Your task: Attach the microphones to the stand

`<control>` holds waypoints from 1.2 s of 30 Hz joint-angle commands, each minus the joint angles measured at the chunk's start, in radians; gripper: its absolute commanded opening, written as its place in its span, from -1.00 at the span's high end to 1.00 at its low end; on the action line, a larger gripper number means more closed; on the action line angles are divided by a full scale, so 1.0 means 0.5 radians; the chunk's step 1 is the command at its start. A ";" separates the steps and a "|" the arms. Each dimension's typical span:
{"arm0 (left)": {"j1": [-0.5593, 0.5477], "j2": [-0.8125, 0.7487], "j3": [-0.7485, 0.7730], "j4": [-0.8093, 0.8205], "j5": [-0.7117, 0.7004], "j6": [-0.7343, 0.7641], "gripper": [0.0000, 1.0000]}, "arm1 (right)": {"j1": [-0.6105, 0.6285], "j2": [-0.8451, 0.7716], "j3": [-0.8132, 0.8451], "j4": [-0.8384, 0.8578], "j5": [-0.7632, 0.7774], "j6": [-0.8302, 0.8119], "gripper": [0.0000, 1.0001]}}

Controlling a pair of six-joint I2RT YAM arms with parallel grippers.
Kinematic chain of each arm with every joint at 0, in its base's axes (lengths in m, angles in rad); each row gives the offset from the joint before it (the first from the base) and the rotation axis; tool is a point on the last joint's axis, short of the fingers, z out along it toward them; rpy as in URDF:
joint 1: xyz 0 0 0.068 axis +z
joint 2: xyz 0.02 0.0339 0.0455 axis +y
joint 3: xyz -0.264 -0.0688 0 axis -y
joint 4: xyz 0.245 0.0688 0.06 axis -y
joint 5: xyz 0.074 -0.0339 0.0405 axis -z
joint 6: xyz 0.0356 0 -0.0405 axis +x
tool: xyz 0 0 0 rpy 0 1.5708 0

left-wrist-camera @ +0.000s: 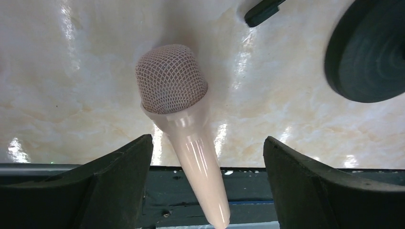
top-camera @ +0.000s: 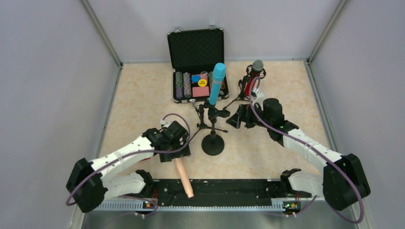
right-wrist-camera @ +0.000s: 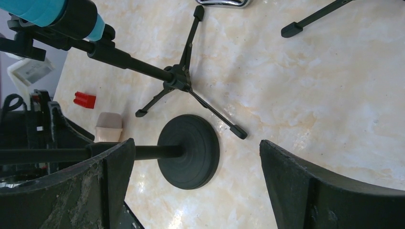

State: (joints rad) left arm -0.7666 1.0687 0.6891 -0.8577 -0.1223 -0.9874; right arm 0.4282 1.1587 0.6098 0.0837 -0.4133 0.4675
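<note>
The peach-beige microphone (top-camera: 183, 177) lies on the table, its tail over the black base rail. In the left wrist view, the peach microphone (left-wrist-camera: 180, 114) lies between my open left gripper's (left-wrist-camera: 207, 142) jaws, untouched. In the top view, the left gripper (top-camera: 174, 151) hovers over its head. The light blue microphone (top-camera: 217, 82) sits clipped in a tripod stand (right-wrist-camera: 176, 78). The glittery red microphone (top-camera: 249, 86) stands in a mount at the back right. My right gripper (top-camera: 240, 117) is open and empty beside the round-base stand (top-camera: 213, 143).
An open black case (top-camera: 197, 45) with chips and coloured pieces stands at the back. In the right wrist view, the round base (right-wrist-camera: 191, 152), tripod legs and a small red block (right-wrist-camera: 84, 100) lie on the table. Grey walls enclose the table.
</note>
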 commanded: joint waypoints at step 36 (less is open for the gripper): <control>-0.004 -0.046 0.024 0.440 -0.182 0.495 1.00 | 0.012 -0.195 0.086 -0.021 -0.003 -0.059 -0.98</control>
State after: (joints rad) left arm -0.7673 1.1980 0.6525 -0.7143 -0.1207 -0.8326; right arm 0.4282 1.1290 0.6079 0.0528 -0.4118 0.4629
